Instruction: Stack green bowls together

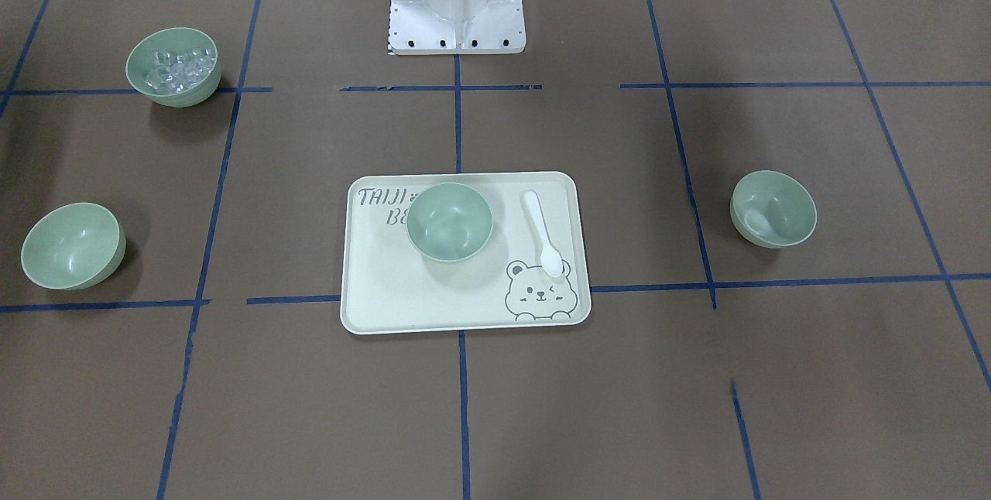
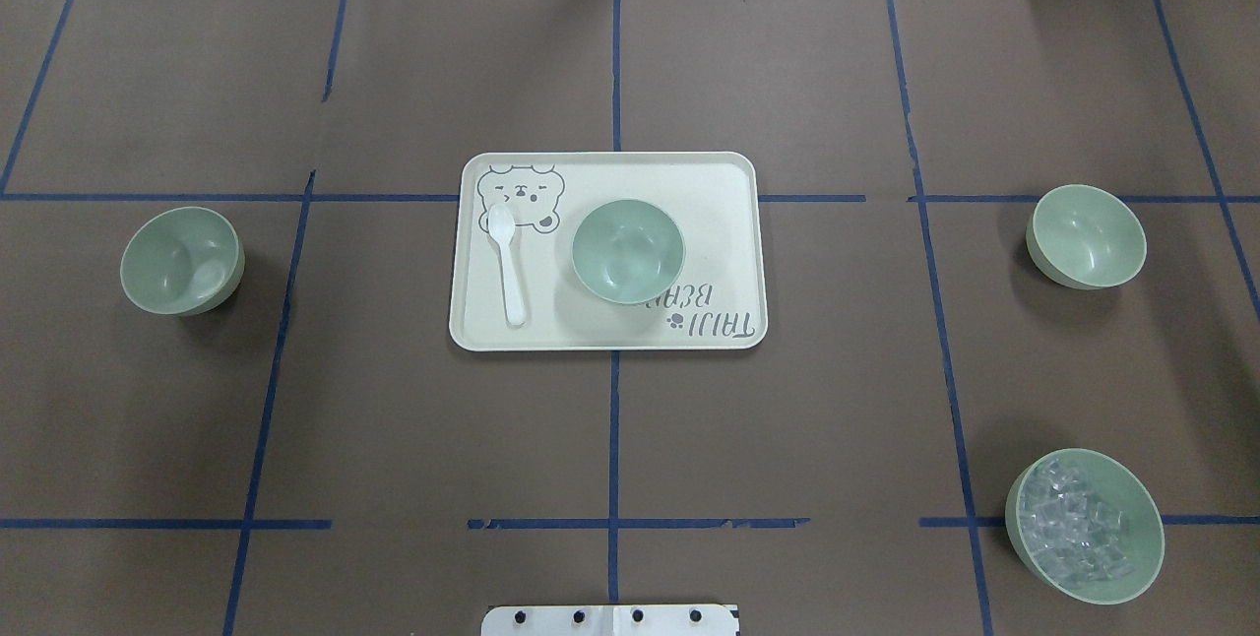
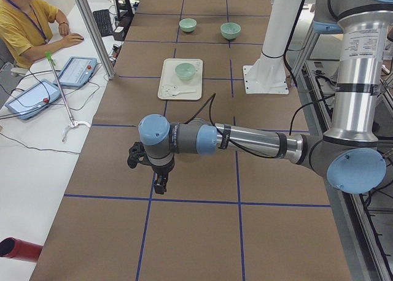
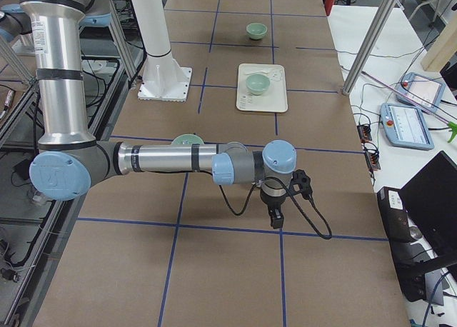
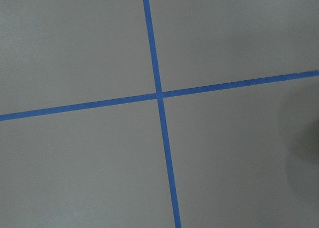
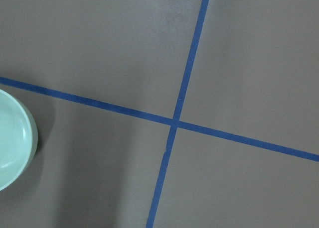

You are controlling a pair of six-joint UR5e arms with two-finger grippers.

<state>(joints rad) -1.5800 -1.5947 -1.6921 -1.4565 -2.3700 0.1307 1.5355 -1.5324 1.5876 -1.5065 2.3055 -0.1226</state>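
Brown table — my green bowls sit well apart, one on the tray; my left gripper and right gripper — clenched or not, I cannot tell.

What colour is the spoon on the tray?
White. The spoon lies on the cream tray beside a green bowl. It shows best in the overhead exterior view.

A robotics lab is indicated by a table covered in brown paper and gridded with blue tape, metal robot arms, teach pendants and an operator seated at a side bench.
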